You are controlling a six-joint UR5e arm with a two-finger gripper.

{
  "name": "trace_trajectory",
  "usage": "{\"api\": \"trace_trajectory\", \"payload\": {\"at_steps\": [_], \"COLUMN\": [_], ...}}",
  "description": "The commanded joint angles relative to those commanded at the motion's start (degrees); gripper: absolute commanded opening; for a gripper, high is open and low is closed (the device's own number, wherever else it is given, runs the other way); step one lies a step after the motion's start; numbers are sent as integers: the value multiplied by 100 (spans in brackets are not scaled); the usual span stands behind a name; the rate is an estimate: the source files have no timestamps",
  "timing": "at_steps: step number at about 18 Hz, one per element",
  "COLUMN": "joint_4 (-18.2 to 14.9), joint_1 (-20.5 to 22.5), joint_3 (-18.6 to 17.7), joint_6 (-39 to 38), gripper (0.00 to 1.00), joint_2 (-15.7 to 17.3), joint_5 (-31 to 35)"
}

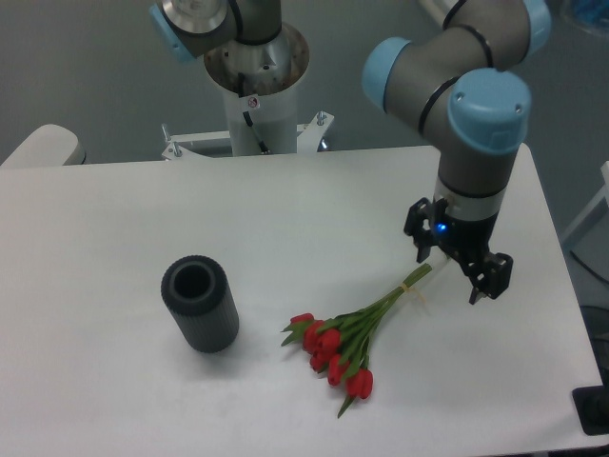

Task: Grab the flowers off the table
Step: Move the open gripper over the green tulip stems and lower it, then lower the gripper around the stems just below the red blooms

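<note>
Red tulips, green stems: the flowers (347,338) lie flat on the table (114,381), right of centre, blooms toward the near edge, stems fanning up and right to a pale band near the cut ends; we count about 6 heads. 1 gripper (451,265) hangs over the stem tips; its 2 fingers stand apart with nothing between them; we judge it placed there because the banded stems give the narrowest, firmest purchase, sparing the blooms. Whether a finger touches the stem tips we cannot tell. 1 dark ribbed cylinder (200,305) stands upright well to the left, apart from the bunch and, we judge, out of the arm's way. Lifting not yet begun; the bunch rests wholly on the table.
</note>
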Motion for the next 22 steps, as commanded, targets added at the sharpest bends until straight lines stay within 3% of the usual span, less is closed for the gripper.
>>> {"api": "trace_trajectory", "payload": {"at_steps": [3, 7, 15, 22], "joint_4": [693, 1126, 1100, 1100], "joint_1": [-194, -238, -212, -387], "joint_3": [-456, -836, -836, -932], "joint_6": [-686, -540, 752, -81], "gripper": [100, 100, 100, 100], "joint_2": [-114, -202, -492, -642], "joint_5": [178, 151, 133, 151]}}
